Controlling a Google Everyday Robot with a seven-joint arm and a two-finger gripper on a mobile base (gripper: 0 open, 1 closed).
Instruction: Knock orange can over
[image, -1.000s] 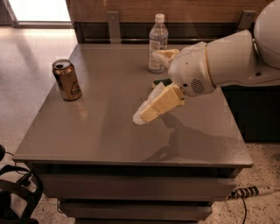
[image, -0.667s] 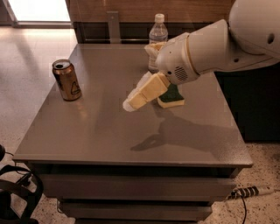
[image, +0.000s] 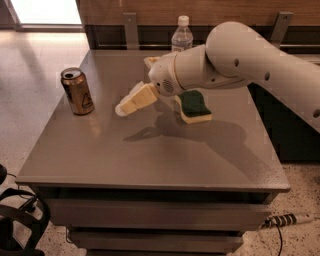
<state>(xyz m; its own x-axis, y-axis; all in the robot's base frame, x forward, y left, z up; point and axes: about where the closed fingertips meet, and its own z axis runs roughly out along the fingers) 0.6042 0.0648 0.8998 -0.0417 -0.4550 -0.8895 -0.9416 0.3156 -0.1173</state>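
I'm mid-approach: the gripper (image: 131, 101), fingers wide open, hangs above the table (image: 150, 160) short of the upright orange can (image: 77, 91), so next I'd sweep sideways into it.

Cream claw (image: 123, 106) near orange can (image: 77, 92), grey table (image: 150, 162)

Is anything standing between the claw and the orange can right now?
Nothing visible. Only bare tabletop separates the claw from the upright orange can; the sponge and water bottle sit on the claw's far side, off that line.
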